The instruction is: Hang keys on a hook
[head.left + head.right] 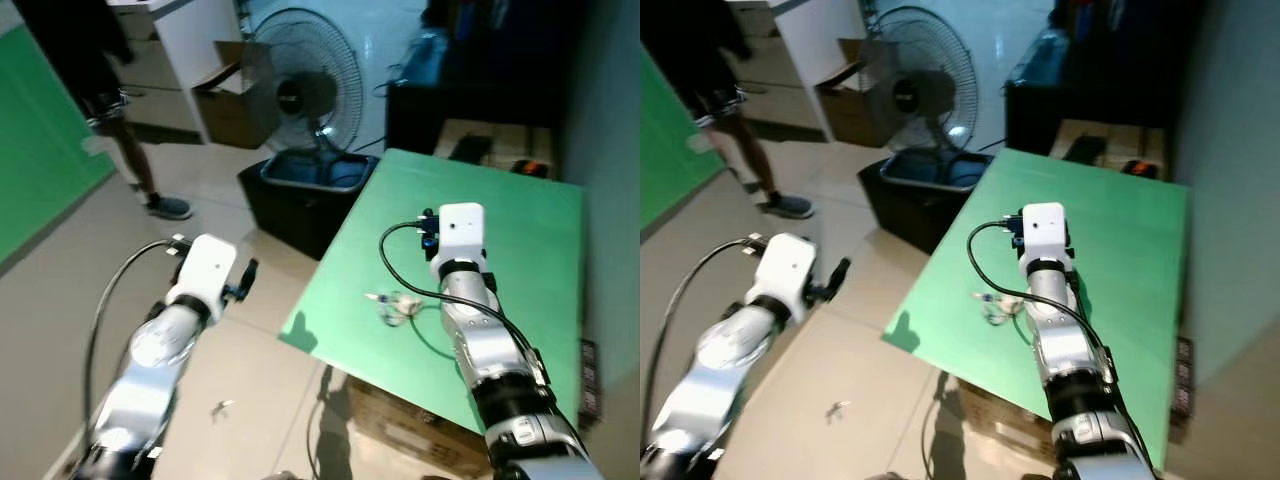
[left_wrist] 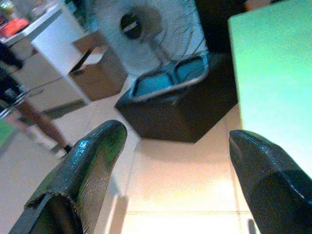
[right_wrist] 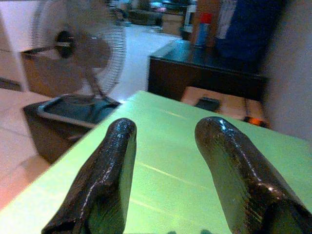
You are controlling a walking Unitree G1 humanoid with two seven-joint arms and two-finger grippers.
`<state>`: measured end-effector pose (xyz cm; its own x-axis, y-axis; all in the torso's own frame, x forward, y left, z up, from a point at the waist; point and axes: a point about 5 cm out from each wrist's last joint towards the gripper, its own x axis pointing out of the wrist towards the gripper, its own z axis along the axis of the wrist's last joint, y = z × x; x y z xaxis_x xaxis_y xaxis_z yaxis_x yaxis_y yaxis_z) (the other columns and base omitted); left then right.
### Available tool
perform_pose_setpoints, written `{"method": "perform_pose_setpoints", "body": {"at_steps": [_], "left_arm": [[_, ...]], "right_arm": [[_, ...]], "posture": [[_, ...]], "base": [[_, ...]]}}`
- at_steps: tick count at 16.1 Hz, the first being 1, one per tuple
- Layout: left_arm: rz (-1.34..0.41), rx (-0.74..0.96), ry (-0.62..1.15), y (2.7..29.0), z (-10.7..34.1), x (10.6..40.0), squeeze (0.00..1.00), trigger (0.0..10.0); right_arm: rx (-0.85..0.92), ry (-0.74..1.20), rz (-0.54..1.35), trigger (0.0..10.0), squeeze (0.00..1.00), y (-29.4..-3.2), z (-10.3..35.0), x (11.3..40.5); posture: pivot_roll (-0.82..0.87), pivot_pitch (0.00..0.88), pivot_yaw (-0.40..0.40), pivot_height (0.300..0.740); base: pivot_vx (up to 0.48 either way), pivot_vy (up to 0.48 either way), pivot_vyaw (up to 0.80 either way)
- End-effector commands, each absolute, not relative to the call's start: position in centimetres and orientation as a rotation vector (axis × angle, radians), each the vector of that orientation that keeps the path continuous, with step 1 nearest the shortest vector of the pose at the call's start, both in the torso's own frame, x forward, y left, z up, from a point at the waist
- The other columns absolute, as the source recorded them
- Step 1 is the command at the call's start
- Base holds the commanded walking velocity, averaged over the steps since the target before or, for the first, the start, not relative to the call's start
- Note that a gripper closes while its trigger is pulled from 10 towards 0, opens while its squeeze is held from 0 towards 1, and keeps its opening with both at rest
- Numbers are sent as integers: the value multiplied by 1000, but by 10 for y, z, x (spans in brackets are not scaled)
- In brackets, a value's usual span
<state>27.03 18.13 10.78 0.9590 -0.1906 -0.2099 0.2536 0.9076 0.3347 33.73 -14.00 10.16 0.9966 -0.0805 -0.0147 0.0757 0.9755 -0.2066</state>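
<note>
Both sets of jaws stand spread and empty. From the head, the keys [image 1: 393,304] lie on the green table [image 1: 520,250] beside the right arm, while the left gripper [image 1: 243,279] hangs over the floor. Right wrist: right gripper [image 3: 163,146] above the tabletop. Nothing picked up yet; no hook visible.

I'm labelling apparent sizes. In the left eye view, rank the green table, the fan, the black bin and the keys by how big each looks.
1. green table
2. fan
3. black bin, close to the fan, so unsure
4. keys
</note>
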Motion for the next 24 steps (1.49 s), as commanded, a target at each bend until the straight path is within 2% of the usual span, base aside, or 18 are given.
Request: {"method": "perform_pose_setpoints", "body": {"at_steps": [1, 2, 7, 10, 13, 18, 24], "left_arm": [[-240, 385, 182, 188, 115, 262, 0, 10000], [-249, 401, 209, 196, 117, 251, 0, 10000], [-292, 397, 287, 220, 135, 225, 0, 10000], [-671, 348, 155, 175, 170, 213, 0, 10000], [-824, 323, 176, 168, 187, 203, 0, 10000], [-937, 263, 191, 159, 205, 200, 0, 10000], [-977, 229, 241, 161, 213, 204, 0, 10000]], "right_arm": [[-202, 12, -43, 10000, 0, -128, 101, 340], [-196, 36, -42, 10000, 0, -124, 94, 339], [-222, 59, -80, 10000, 0, -113, 79, 333], [-247, 70, -96, 10000, 0, -110, 69, 326], [-225, 120, -123, 10000, 0, -118, 56, 321], [-197, 162, -154, 10000, 0, -119, 49, 316], [-132, 216, -154, 10000, 0, -81, 41, 305]], "posture": [[60, 5, 181, 740], [94, 54, 204, 740], [144, 178, 292, 740], [146, 217, 348, 740], [146, 230, 384, 740], [136, 243, 400, 740], [107, 240, 400, 740]], "base": [[0, 0, 0], [0, 0, 0], [0, 0, 0], [0, 0, 0], [0, 0, 0], [0, 0, 0], [0, 0, 0]]}}
